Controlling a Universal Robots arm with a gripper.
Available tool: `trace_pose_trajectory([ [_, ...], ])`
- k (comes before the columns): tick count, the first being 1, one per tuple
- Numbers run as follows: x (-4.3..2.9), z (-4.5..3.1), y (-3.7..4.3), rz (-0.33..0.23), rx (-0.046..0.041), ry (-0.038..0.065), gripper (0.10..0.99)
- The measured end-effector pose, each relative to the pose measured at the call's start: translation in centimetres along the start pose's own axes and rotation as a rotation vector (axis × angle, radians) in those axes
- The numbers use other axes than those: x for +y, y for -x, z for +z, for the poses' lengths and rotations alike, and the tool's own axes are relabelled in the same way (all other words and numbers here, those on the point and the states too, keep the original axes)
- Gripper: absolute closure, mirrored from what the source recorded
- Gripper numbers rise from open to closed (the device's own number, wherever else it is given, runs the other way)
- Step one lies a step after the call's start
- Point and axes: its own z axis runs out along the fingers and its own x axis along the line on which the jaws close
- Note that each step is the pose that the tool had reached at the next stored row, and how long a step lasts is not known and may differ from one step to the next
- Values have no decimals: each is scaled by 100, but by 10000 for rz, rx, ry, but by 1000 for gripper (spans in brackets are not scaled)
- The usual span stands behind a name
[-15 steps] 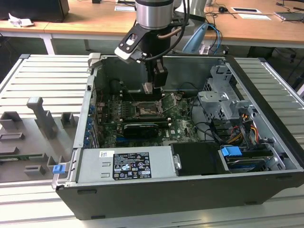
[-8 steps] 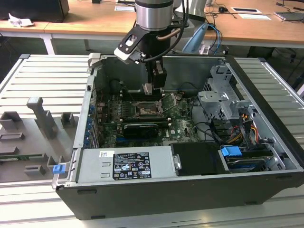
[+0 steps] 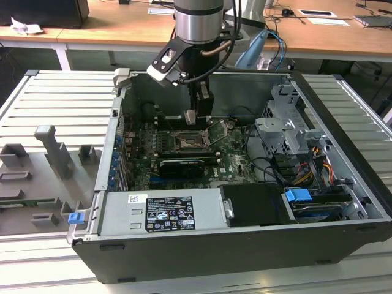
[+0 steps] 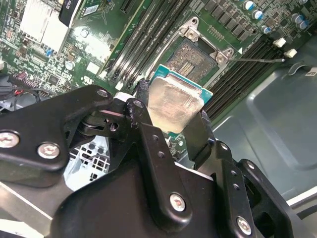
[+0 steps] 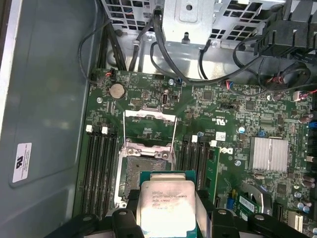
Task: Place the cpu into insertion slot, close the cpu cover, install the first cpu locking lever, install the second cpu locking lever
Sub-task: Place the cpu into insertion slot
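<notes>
**Chip clamped in the fingers, above the open socket**

Your cpu (image 4: pixel 174 101) is clamped by two opposite edges between the black fingers (image 4: pixel 200 134) of the gripper (image 4: pixel 171 121), with its pale metal top facing the wrist cameras. It hangs over the board, not yet in the insertion slot (image 5: pixel 141 171), which lies bare just past the chip's edge in both wrist views. The cpu cover (image 5: pixel 148 115) stands flipped open on the side of the slot away from the chip. A thin metal lever (image 4: pixel 257 60) sticks out free beside the slot. Black memory slots (image 5: pixel 99 168) flank it on the green motherboard (image 5: pixel 237 114). In the exterior view you see the arm reaching down into the open computer case (image 3: pixel 245 245).
</notes>
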Motion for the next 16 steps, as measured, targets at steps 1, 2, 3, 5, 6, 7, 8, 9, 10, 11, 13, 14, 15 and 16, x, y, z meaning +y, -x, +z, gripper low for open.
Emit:
trace_pose_trajectory([
  [1,-1,9,0,2,0,0,557],
  [2,-2,21,0,4,-1,0,557],
  [3,-3,32,-2,13,-1,0,557],
  [5,-5,55,-3,130,-11,2,557],
  [6,-6,70,-3,330,-27,5,557],
  [7,-6,78,-3,445,-37,6,557],
  [8,-7,87,-3,560,-45,8,557],
  [9,-8,94,-4,638,-51,10,557],
  [10,-8,100,-4,690,-55,11,557],
  [11,-9,109,-3,726,-62,11,557],
  [13,-10,127,-3,741,-64,12,557],
  [14,-11,134,-3,744,-64,12,557],
  [15,-12,144,-3,745,-65,11,557],
  [16,-12,148,-3,745,-65,11,557],
])
